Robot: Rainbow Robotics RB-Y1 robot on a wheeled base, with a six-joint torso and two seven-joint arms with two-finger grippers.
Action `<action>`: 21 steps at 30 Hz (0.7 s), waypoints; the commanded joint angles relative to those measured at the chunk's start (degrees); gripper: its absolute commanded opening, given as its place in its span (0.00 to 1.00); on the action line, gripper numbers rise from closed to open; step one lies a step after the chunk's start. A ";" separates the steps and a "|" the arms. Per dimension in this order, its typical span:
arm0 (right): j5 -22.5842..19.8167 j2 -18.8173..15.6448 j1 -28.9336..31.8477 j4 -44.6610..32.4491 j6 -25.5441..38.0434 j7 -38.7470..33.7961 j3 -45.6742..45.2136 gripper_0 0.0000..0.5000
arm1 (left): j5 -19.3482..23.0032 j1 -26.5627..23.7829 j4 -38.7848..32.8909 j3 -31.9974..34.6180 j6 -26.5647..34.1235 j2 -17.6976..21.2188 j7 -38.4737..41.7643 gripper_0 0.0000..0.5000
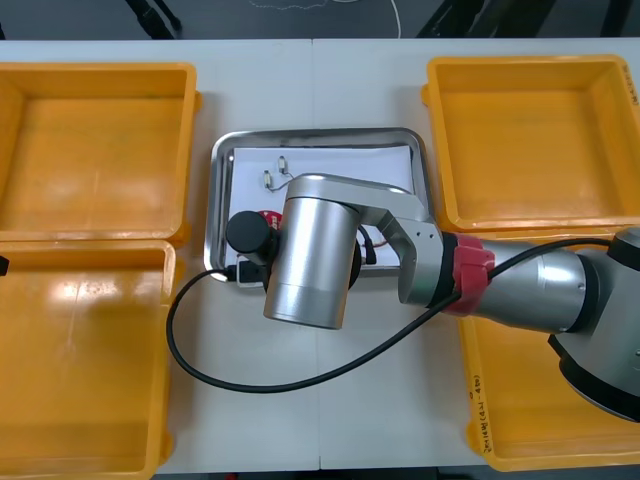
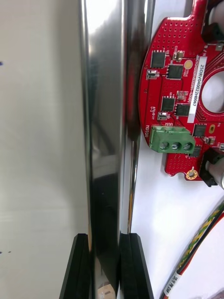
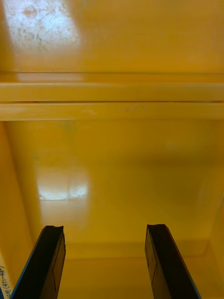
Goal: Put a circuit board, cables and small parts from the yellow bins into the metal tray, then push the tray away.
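Note:
My right gripper (image 2: 106,236) is shut on the near rim of the metal tray (image 2: 105,117), one finger outside the rim and one inside. Beyond the inner finger, a round red circuit board (image 2: 172,93) with a green connector lies on the tray's white inside, and a red and yellow cable (image 2: 200,238) runs beside it. In the front view my right arm (image 1: 310,250) covers the near half of the tray (image 1: 225,160). Small metal parts (image 1: 272,175) lie in its far half, and a bit of the board (image 1: 268,214) shows. My left gripper (image 3: 105,229) stands open over a yellow bin's bare floor (image 3: 116,163).
Two yellow bins stand at the left, far (image 1: 95,140) and near (image 1: 80,360), and two at the right, far (image 1: 530,140) and near (image 1: 520,400). A black hose (image 1: 200,360) from my right arm loops over the table in front of the tray.

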 commanded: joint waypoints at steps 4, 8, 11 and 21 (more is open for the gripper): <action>0.42 2.21 -4.47 4.09 -3.30 -1.23 -2.17 0.00 | -0.21 0.66 -1.61 1.69 0.37 2.11 -3.52 1.00; 0.42 2.56 -5.52 6.46 -5.40 -0.88 -2.17 0.00 | -0.21 0.66 -1.61 1.69 0.37 2.11 -3.52 1.00; 0.42 2.56 -6.49 8.13 -6.99 -0.53 -2.17 0.00 | -0.21 0.66 -1.61 1.69 0.37 2.11 -3.52 1.00; 0.42 4.23 -7.99 13.93 -11.03 1.67 -4.46 0.00 | -0.21 0.66 -1.61 1.69 0.37 2.11 -3.52 1.00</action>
